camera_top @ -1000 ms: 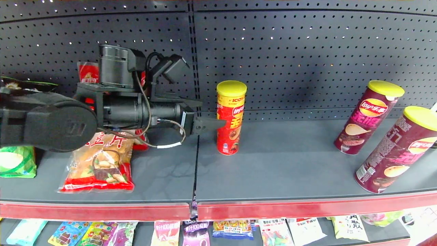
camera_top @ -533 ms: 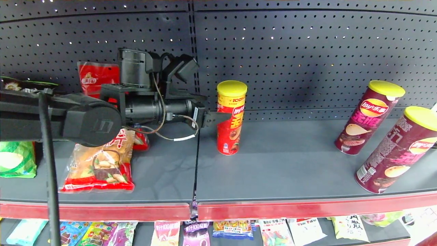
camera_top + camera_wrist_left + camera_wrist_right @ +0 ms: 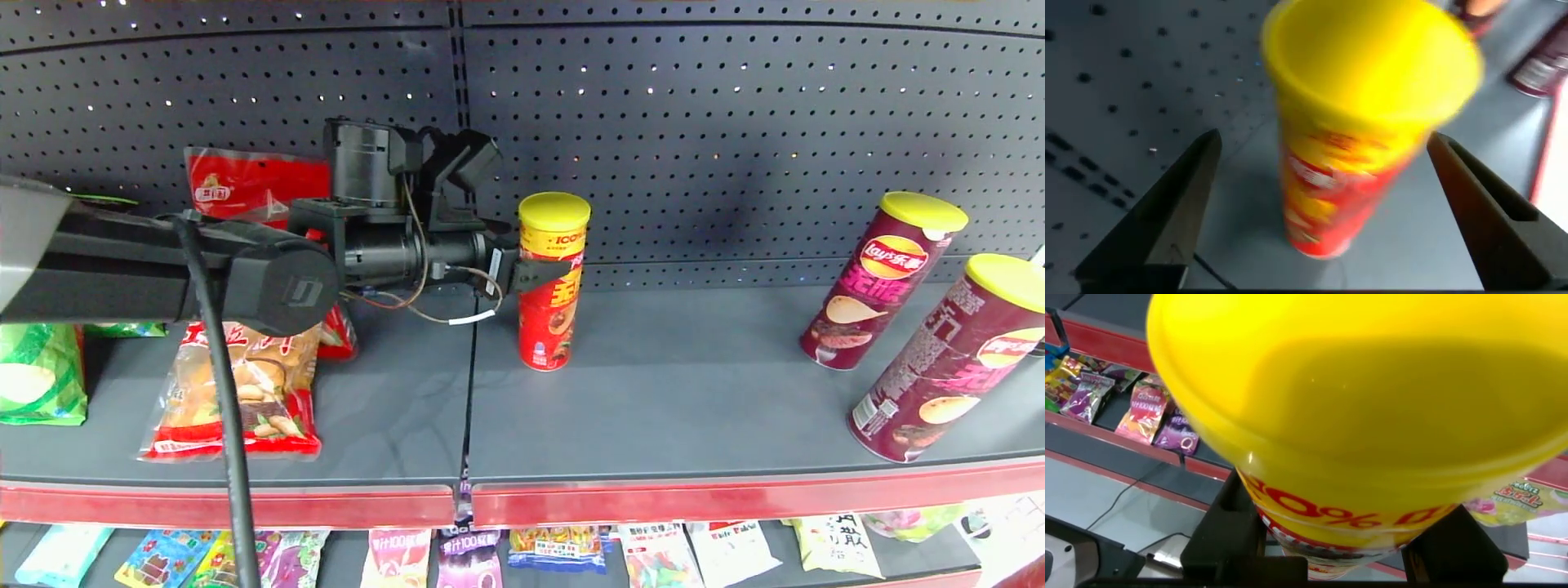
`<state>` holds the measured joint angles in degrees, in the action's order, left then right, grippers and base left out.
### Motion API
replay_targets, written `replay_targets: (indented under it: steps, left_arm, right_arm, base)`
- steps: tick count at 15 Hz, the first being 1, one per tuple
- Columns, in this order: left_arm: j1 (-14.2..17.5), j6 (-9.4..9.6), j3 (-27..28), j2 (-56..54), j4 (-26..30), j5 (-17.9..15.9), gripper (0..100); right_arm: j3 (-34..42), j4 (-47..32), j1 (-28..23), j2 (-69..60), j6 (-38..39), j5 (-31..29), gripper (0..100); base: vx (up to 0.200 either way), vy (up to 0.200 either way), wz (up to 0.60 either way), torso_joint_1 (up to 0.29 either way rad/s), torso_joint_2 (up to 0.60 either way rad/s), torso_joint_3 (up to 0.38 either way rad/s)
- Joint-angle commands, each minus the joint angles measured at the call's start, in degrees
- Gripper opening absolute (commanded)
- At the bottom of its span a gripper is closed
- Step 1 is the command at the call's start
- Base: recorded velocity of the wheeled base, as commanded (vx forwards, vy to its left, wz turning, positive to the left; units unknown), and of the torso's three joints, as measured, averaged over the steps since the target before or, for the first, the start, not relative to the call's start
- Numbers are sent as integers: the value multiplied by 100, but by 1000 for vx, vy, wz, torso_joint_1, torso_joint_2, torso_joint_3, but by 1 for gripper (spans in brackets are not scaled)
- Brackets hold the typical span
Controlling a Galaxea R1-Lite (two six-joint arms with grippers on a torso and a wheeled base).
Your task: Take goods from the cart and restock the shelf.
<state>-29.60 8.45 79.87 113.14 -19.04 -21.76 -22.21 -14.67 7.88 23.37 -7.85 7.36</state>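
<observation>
Head view: my left gripper (image 3: 552, 272) straddles a red can (image 3: 549, 327) with a yellow lid, which stands upright on the grey shelf (image 3: 694, 384) just in front of the pegboard back (image 3: 735, 122). In the left wrist view my fingers (image 3: 1184, 196) stand wide apart, one on each side of the tube, with a gap between each pad and the label, so nothing is gripped there. My right gripper (image 3: 1343, 539) is clamped, as far as I can judge, on a second can (image 3: 1355, 392) of the same kind, its yellow lid close under the wrist camera and the lower rows of snack bags (image 3: 1143, 408) far beneath it. Two purple cans (image 3: 882, 282) stand close together to my right, and a peanut bag (image 3: 241, 392) lies flat on the shelf under my left forearm.

I reckon the red can is light, a thin stiff tube that would dent under a hard squeeze. Its glossy wrap looks slippery, and being tall and narrow it should tip at a slight sideways nudge. The best hold seems to be on the body just below the lid, roughly where my fingers now sit. The lid itself is a poor place, since it could pop off. Any closing should be gentle and even from both sides.
</observation>
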Motion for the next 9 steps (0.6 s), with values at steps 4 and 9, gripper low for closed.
replay_targets:
  steps: [4, 9]
  left_arm:
    - [-143, -1, 494, 384, -3, 119, 100]
    - [-266, -10, 635, 569, -3, 242, 100]
  right_arm:
    - [6, -1, 4, -17, 3, -7, 0]
    - [6, -1, 4, -34, 3, -16, 0]
  base:
    - [0, 0, 0, 0, 0, 0]
    - [0, 0, 0, 0, 0, 0]
